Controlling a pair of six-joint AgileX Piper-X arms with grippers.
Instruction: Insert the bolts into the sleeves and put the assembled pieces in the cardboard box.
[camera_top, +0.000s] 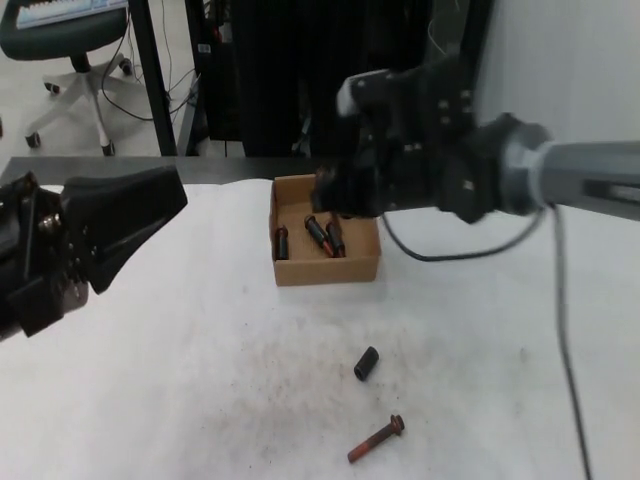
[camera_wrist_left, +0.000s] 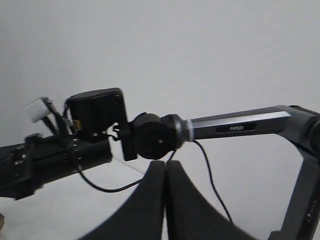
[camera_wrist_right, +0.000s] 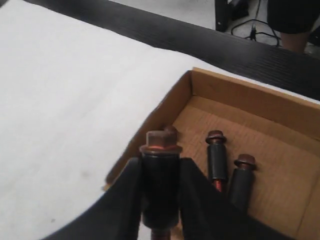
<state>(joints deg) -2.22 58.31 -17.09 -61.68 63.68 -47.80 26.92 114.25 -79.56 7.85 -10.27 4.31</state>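
Three black-sleeved copper bolts (camera_top: 318, 232) lay in the brown cardboard box (camera_top: 325, 272); your right gripper (camera_wrist_right: 160, 170) pinched a fourth sleeved bolt (camera_wrist_right: 160, 192) near its rim. Your left gripper (camera_wrist_left: 165, 167) was pressed together.

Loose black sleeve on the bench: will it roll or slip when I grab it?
The sleeve lies on its side, so a sideways nudge probably rolls it. It looks rigid and small, likely light. The white bench cover may slow rolling somewhat.
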